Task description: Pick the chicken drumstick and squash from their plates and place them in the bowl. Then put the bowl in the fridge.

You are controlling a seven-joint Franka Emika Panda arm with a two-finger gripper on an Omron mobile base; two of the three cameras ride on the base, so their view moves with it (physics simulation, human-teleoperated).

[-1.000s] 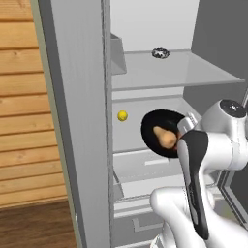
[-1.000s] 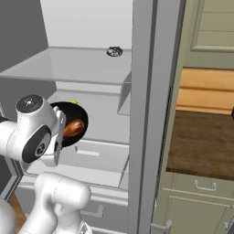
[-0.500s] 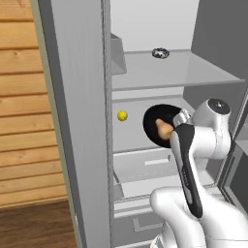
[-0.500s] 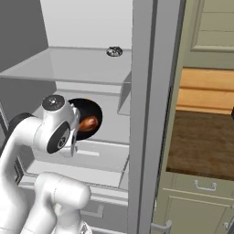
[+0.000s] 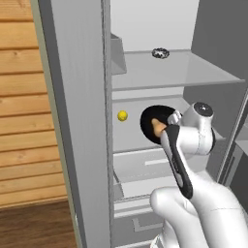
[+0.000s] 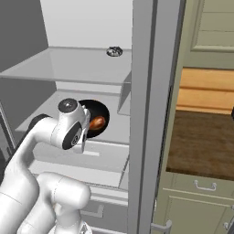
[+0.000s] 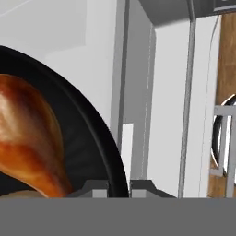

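You had the gripper (image 7: 118,186) pinched shut on the bowl (image 5: 154,121) rim, carrying the drumstick (image 7: 27,138) onto the fridge (image 5: 160,72) shelf to chill.

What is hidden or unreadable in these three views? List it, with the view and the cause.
- Squash: in the hand view, a pale sliver under the chicken drumstick may be it; cut off by the gripper's grey body.
- Bowl: right half hidden behind the arm in the left base view; left part hidden in the right base view.
- End effector: its tips straddle the bowl rim, barely showing.
- Small dark object on the upper shelf: too small to identify.
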